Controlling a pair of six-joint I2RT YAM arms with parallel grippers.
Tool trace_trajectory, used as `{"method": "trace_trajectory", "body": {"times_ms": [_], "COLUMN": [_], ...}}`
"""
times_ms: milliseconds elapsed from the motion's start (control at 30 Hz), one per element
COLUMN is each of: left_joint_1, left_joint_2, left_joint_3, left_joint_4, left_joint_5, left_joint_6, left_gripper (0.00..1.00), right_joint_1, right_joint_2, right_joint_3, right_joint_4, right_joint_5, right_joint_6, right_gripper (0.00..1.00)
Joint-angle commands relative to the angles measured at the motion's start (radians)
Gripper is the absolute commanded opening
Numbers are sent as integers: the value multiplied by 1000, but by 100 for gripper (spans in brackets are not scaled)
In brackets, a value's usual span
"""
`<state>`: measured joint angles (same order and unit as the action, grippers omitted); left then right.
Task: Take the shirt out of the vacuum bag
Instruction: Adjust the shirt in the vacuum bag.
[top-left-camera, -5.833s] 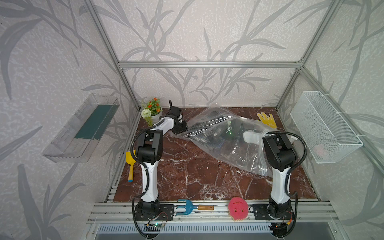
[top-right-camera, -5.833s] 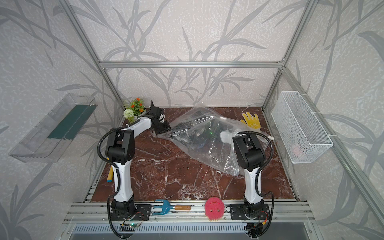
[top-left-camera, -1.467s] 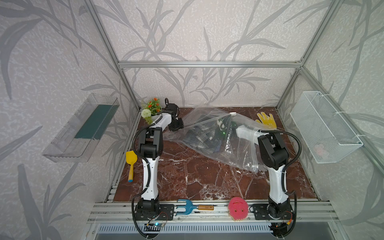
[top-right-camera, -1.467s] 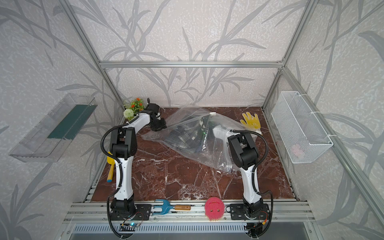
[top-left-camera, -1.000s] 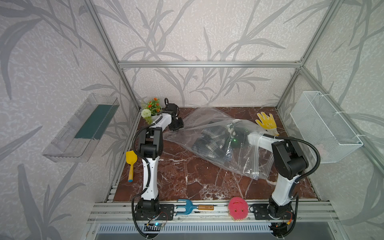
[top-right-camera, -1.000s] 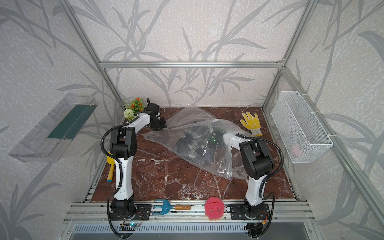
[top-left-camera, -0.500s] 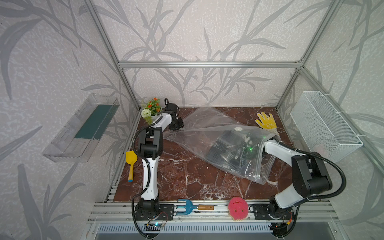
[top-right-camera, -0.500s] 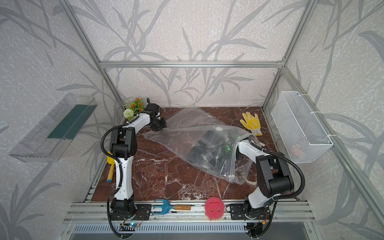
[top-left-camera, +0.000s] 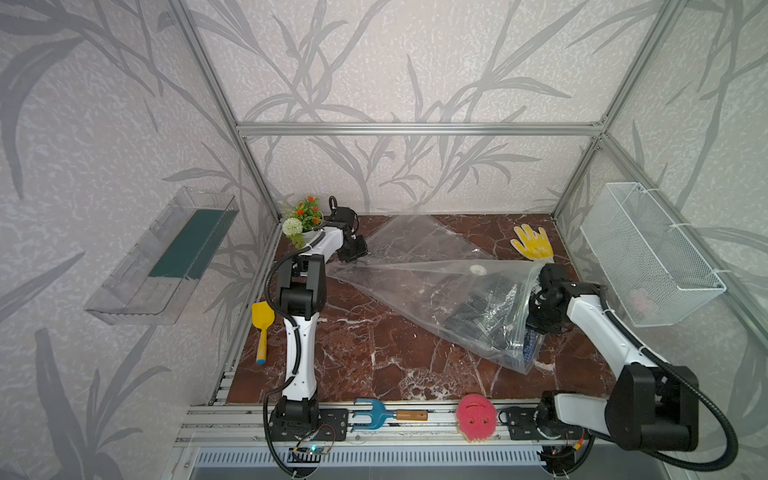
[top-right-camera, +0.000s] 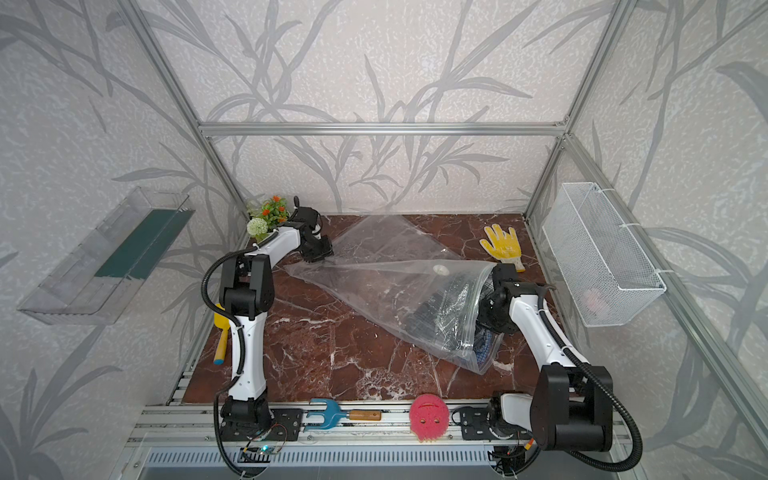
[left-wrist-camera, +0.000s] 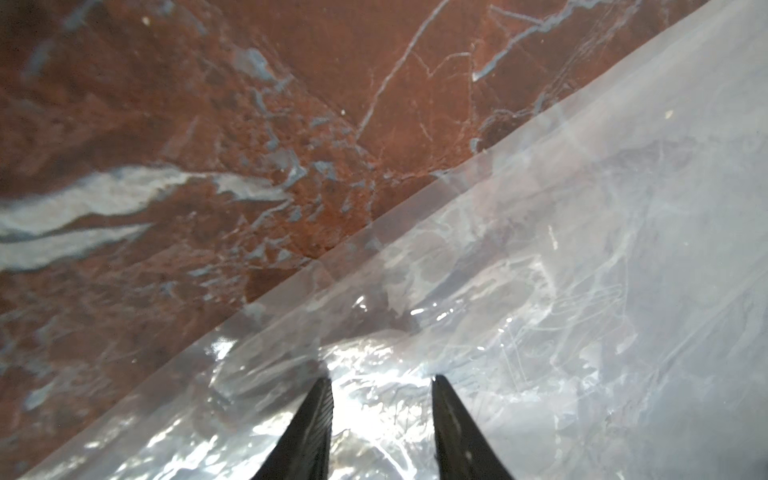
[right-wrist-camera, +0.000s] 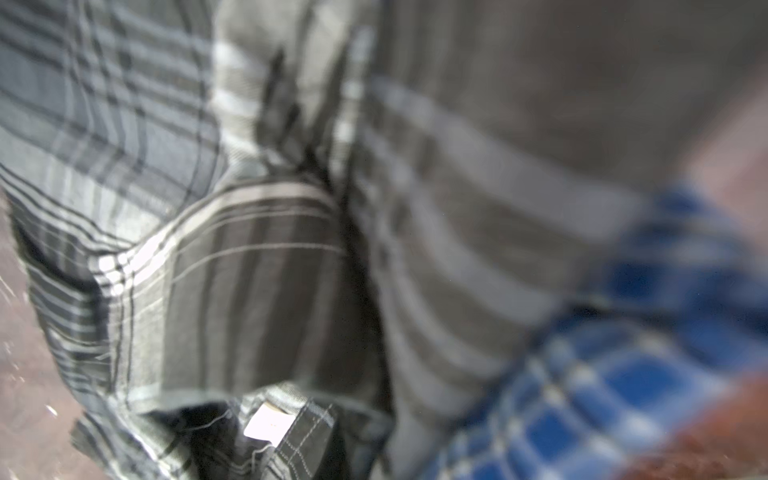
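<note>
vacuum bag (top-left-camera: 415, 286): lay flat across the red marble surface (top-left-camera: 374, 361); narrow corner at far left, mouth at the right; white valve disc (top-left-camera: 477, 269) faced up
shirt (top-left-camera: 486, 309): grey plaid; inside the bag, bunched at the mouth end; blue-checked cloth (top-left-camera: 527, 353) poked out at the mouth's near corner; couldn't tell if it was the same garment
right gripper (top-left-camera: 536, 322): at the bag mouth, tips buried in fabric; clenched; its wrist view was filled by the plaid shirt (right-wrist-camera: 249, 270), creased tight and close, partly blurred; read as a grasp on the shirt
left gripper (top-left-camera: 353, 251): on the bag's far-left corner; wrist view showed fingers (left-wrist-camera: 316, 419) apart, tips down on crumpled plastic; couldn't tell whether plastic was pinched or only pressed
rest: yellow glove (top-left-camera: 534, 248) at far right, near the bag; pink sponge (top-left-camera: 476, 417) and blue hand fork (top-left-camera: 372, 413) on the front rail; yellow scoop (top-left-camera: 262, 322) at the left edge
</note>
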<state>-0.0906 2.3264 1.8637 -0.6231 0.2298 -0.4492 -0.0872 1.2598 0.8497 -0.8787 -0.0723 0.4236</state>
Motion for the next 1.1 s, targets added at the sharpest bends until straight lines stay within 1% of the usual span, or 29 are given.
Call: {"method": "trace_trajectory", "body": {"times_ms": [0, 100, 267, 533, 633, 700, 767, 867, 967, 1067], "left_joint_1": [11, 10, 2, -24, -38, -45, -47, -41, -28, -14], "left_joint_2": [85, 66, -11, -188, -284, -354, -414, -508, -584, -629], "left_joint_3": [-40, -46, -48, -61, -104, -135, -174, -258, -364, -433], "left_joint_4": [-95, -80, -63, -123, -152, -167, -185, -193, -172, -147], "left_joint_5": [-42, -13, 31, 87, 86, 82, 67, 33, 10, 16], "left_joint_6": [-12, -4, 12, 87, 110, 122, 126, 116, 95, 78], "left_gripper": [43, 48, 55, 61, 63, 64, 65, 66, 66, 66], "right_joint_1": [-74, -73, -72, -58, -36, -28, -27, -28, -55, -104], "right_joint_2": [-28, 19, 129, 133, 153, 180, 198, 181, 136, 67], "right_joint_3": [-52, -95, -103, -137, -140, -133, -120, -100, -68, -38], "right_joint_4": [-21, 45, 170, 354, 391, 388, 367, 306, 245, 208], "right_joint_5": [15, -10, -72, -121, -114, -110, -95, -19, 41, 55], "right_joint_6": [35, 40, 42, 111, 128, 124, 109, 85, 70, 72], "right_gripper": [0, 2, 7, 15, 19, 28, 41, 65, 76, 78]}}
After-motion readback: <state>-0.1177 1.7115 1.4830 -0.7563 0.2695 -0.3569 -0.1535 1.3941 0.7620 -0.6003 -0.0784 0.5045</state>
